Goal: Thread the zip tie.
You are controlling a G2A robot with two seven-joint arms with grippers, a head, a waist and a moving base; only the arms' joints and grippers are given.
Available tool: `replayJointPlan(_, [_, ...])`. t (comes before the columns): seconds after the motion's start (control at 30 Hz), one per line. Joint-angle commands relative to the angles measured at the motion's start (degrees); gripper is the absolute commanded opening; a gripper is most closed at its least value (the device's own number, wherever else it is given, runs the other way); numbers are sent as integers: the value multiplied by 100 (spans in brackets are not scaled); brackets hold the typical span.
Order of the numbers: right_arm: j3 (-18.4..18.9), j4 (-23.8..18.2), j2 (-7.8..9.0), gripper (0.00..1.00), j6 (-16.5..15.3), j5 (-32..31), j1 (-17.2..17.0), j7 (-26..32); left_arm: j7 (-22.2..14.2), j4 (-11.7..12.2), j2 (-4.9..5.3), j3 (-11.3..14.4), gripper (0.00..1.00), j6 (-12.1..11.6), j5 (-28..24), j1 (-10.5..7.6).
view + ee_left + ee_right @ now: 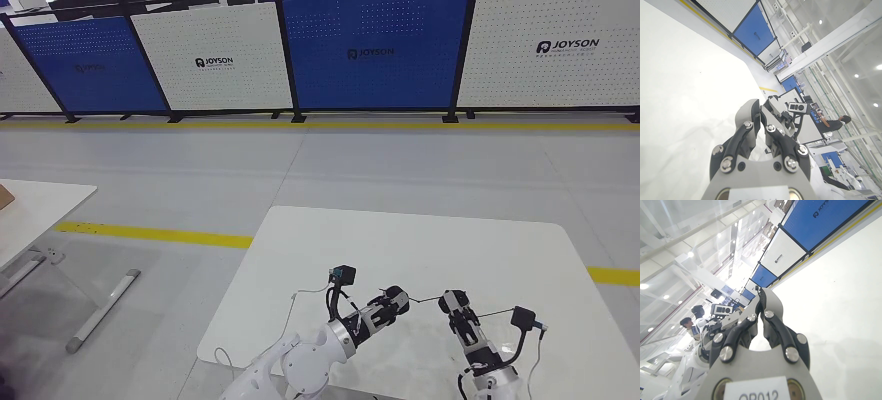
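A thin black zip tie (425, 299) spans the short gap between my two grippers, above the near part of the white table (420, 240). My left gripper (397, 297) is shut on one end, and its pads (755, 113) are pressed together at the tips. My right gripper (452, 300) is shut partway along the tie. In the right wrist view the zip tie's small black head (756, 288) pokes out past the closed fingertips (763, 298). In the left wrist view the right gripper (772, 106) sits just behind my left gripper (760, 112).
The white table's bare top stretches away from both grippers to its far edge (410, 209). Another white table (30, 215) stands to the left across the floor. Blue and white pegboard panels (370, 50) line the back.
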Motion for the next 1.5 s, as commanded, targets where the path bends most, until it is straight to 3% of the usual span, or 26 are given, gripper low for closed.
replayJointPlan(0.0, [25, -18, -2, 0, -37, 20, -24, -7, 0, 0, 0, 0, 0, 0, 0, 0])
replayJointPlan(1.47, [112, -91, -32, 0, -37, -12, -104, 51, 0, 0, 0, 0, 0, 0, 0, 0])
